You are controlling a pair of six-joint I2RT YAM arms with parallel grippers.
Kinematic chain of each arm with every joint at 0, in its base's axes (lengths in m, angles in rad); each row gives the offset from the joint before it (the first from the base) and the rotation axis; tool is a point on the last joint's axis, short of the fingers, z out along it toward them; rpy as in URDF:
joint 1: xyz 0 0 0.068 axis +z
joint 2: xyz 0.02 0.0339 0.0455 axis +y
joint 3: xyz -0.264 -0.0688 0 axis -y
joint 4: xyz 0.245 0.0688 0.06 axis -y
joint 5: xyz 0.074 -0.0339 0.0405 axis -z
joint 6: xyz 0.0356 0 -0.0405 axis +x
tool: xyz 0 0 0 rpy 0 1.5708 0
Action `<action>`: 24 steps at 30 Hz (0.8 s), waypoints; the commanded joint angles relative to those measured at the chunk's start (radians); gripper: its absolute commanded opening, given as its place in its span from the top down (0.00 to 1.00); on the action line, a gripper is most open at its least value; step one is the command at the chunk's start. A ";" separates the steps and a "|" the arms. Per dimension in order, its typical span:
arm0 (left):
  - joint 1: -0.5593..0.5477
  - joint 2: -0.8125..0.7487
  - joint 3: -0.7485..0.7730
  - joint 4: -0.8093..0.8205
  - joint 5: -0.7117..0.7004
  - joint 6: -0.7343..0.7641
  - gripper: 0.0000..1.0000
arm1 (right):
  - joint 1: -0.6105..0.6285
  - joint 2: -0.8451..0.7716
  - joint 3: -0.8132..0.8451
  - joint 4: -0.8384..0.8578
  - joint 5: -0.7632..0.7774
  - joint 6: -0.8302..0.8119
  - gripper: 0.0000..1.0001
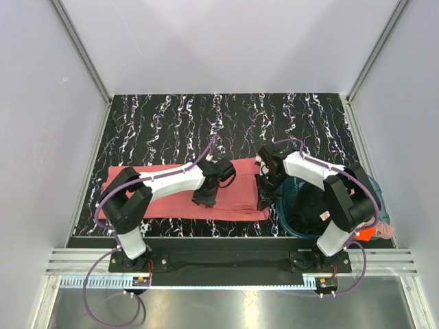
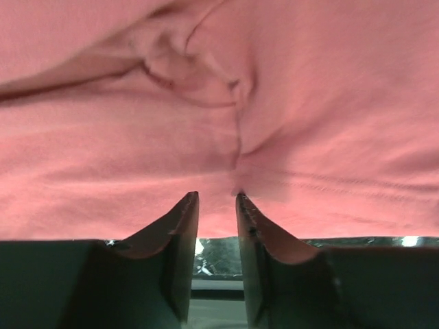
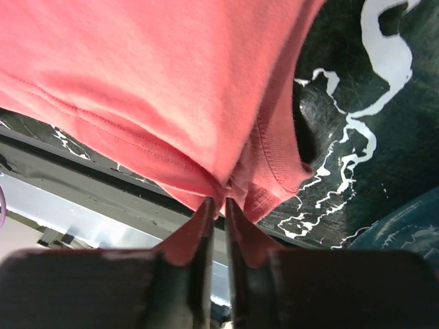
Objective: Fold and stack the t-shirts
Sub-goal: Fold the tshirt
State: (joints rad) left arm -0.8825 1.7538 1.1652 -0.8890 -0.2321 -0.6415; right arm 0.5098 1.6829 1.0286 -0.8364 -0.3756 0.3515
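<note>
The salmon-red t-shirt lies spread across the near part of the table; the right claw is clamped on its near-right hem, the left claw, partly open, hovers empty just over the cloth mid-shirt

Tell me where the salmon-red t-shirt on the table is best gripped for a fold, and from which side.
Grip the salmon-red t-shirt at its near long edge, coming down from above. It lies flat as a long band, so only the free hem can be pinched and lifted. The right gripper pinches its near right corner there; the left gripper meets that edge further left.
</note>
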 commanded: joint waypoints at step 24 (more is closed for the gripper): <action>1.052 -0.213 -0.026 0.214 0.371 0.238 0.57 | 0.004 0.308 0.562 -0.013 -0.088 0.053 0.45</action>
State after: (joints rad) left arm 0.1112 1.4464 1.1076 -0.7589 -0.0235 -0.4500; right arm 0.5098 1.9507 1.5211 -0.8509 -0.4099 0.3820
